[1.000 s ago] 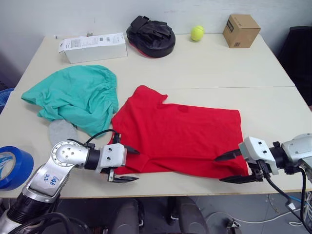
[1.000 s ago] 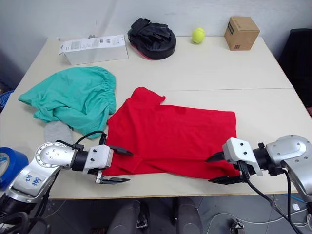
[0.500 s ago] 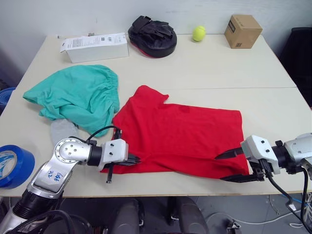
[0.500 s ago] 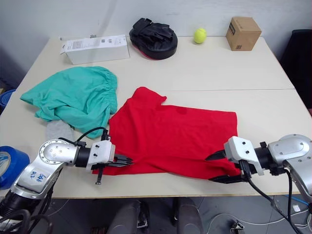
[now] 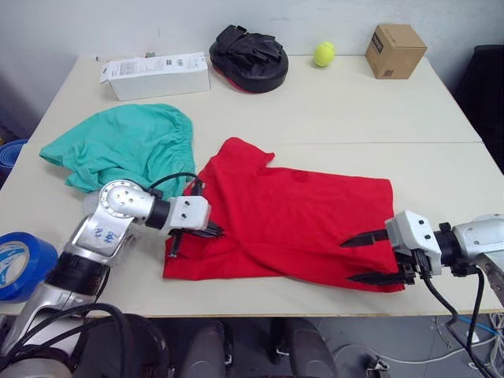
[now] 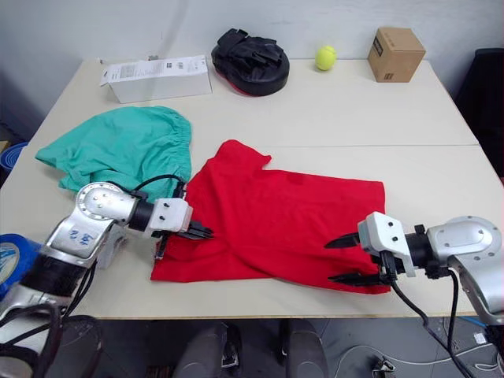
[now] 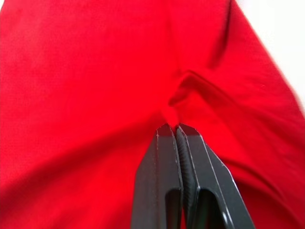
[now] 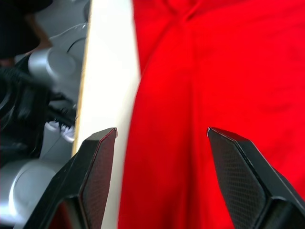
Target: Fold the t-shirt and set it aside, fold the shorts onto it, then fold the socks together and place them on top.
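A pale wooden table (image 5: 331, 110) stands against a plain wall, with a white carton (image 5: 155, 75), a black padded mitt (image 5: 249, 57), a yellow-green ball (image 5: 323, 53) and a cardboard box (image 5: 396, 50) along its far edge, and a blue tape roll (image 5: 17, 266) at the near left corner. The red t-shirt (image 5: 295, 216) lies flat near the front edge, with the teal-green shorts (image 5: 122, 146) bunched just beside its left side. A grey patch below the shorts a second ago, probably the socks, is now hidden behind the left arm.

The left gripper (image 5: 211, 231), open beside the shirt's near left edge a second ago, has since closed its fingers tight on a pinch of red cloth, as the left wrist view confirms, and has carried that cloth inward, rumpling the shirt's left side. The right gripper (image 5: 370, 256) has moved in over the shirt's near right corner, its fingers spread wide with cloth between them but not yet clamped.

The shirt already looks folded in half lengthwise; one side is held, and the other corner awaits a grip.
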Controlling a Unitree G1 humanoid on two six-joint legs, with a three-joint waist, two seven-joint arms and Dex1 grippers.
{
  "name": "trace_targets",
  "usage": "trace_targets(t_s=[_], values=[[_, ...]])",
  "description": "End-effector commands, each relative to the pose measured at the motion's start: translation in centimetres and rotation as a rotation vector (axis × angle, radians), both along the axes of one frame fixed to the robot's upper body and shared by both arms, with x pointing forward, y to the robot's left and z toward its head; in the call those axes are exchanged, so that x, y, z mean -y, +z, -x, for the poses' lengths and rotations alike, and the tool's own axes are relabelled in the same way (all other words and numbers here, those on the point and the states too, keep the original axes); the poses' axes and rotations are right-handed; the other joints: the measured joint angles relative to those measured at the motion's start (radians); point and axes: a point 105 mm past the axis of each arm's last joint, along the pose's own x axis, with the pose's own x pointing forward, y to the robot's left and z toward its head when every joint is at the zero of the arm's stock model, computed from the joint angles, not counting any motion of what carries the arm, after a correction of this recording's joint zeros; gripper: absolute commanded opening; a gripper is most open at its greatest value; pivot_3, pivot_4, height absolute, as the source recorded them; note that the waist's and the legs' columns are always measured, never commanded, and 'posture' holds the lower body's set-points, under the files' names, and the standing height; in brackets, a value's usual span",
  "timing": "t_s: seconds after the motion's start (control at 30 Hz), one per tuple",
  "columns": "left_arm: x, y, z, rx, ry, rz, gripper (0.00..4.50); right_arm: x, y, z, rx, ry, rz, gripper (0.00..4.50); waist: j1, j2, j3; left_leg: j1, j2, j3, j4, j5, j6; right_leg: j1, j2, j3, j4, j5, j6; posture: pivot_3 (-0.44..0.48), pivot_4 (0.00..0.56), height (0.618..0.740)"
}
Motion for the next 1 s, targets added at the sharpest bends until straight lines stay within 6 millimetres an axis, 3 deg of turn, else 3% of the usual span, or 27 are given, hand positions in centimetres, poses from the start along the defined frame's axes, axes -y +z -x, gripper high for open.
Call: trace_targets(t_s=[0.03, 0.23, 0.27, 0.43, 0.53, 0.63, 0.77, 0.8, 0.87, 1.0], values=[[0.5, 0.3, -0.4, 0.08, -0.078, -0.038, 0.06, -1.0, 2.1, 0.3, 0.047, 0.007, -0.089, 3.06, -0.001, 0.0, 0.0, 0.0, 0.0, 0.0, 0.0, 0.0, 0.0, 0.0, 0.0, 0.0, 0.0, 0.0, 0.0, 0.0, 0.15, 0.74], [1.6, 1.2, -1.8, 0.224, -0.186, -0.065, 0.06, -1.6, 1.5, 0.7, 0.03, 0.019, -0.095, 3.06, 0.004, -0.001, 0.0, 0.0, -0.001, 0.0, 0.0, 0.0, 0.001, 0.0, -0.001, 0.0, 0.0, 0.0, 0.001, 0.0, 0.15, 0.74], [1.7, 1.7, -2.1, 0.214, -0.168, -0.044, 0.24, -1.7, 1.4, 0.7, 0.029, 0.021, -0.093, 3.06, 0.003, -0.001, 0.0, -0.001, -0.001, 0.0, 0.0, 0.0, 0.001, 0.0, -0.001, 0.0, -0.001, 0.001, 0.001, 0.0, 0.15, 0.74], [1.1, 3.2, -2.2, 0.172, -0.105, 0.033, 1.55, -1.8, 1.1, 0.7, 0.024, 0.031, -0.087, 3.06, -0.003, -0.001, 0.0, -0.001, 0.0, 0.0, 0.0, 0.0, 0.001, 0.0, 0.0, 0.0, 0.0, 0.001, 0.001, 0.0, 0.15, 0.74], [0.1, 5.4, -2.1, 0.124, 0.016, 0.134, 2.43, -2.0, 1.0, 0.6, 0.025, 0.034, -0.086, 3.06, -0.007, -0.002, 0.0, -0.001, 0.0, 0.0, 0.0, 0.0, 0.001, 0.0, 0.0, 0.0, 0.0, 0.001, 0.001, 0.0, 0.15, 0.74], [-0.7, 7.1, -0.6, 0.034, 0.077, 0.226, 3.38, -2.0, 0.9, 0.5, 0.028, 0.035, -0.084, 3.06, -0.004, -0.002, 0.0, -0.001, 0.0, -0.001, 0.0, 0.0, 0.001, 0.0, 0.0, 0.0, 0.0, 0.001, 0.001, 0.0, 0.15, 0.74], [-1.0, 7.5, 3.4, -0.163, 0.082, 0.269, 3.38, -1.6, 0.7, 0.2, 0.038, 0.026, -0.063, 3.06, -0.004, -0.002, 0.0, -0.001, 0.0, -0.001, 0.0, 0.0, 0.001, 0.0, -0.001, 0.0, 0.0, 0.0, 0.001, 0.0, 0.15, 0.74], [-0.9, 7.2, 4.5, -0.214, 0.075, 0.261, 3.19, -1.5, 0.6, 0.1, 0.036, 0.024, -0.058, 2.88, -0.004, -0.002, 0.0, -0.001, 0.0, -0.001, 0.0, 0.0, 0.001, 0.0, 0.0, 0.0, 0.0, 0.0, 0.002, 0.0, 0.15, 0.74], [-1.0, 5.6, 6.0, -0.255, 0.081, 0.217, 2.79, -1.2, 0.5, 0.1, 0.023, 0.022, -0.048, 2.49, -0.004, -0.002, 0.0, 0.0, 0.0, -0.001, 0.0, 0.0, 0.001, 0.0, -0.001, 0.001, 0.0, 0.0, 0.002, 0.0, 0.15, 0.74], [-1.0, 3.1, 6.4, -0.259, 0.138, 0.183, 1.54, -0.6, 0.0, 0.4, 0.014, 0.037, -0.009, 1.07, 0.003, -0.002, 0.0, 0.0, 0.0, -0.002, 0.0, 0.0, 0.001, 0.001, -0.001, 0.001, 0.0, 0.0, 0.002, 0.0, 0.15, 0.74]])
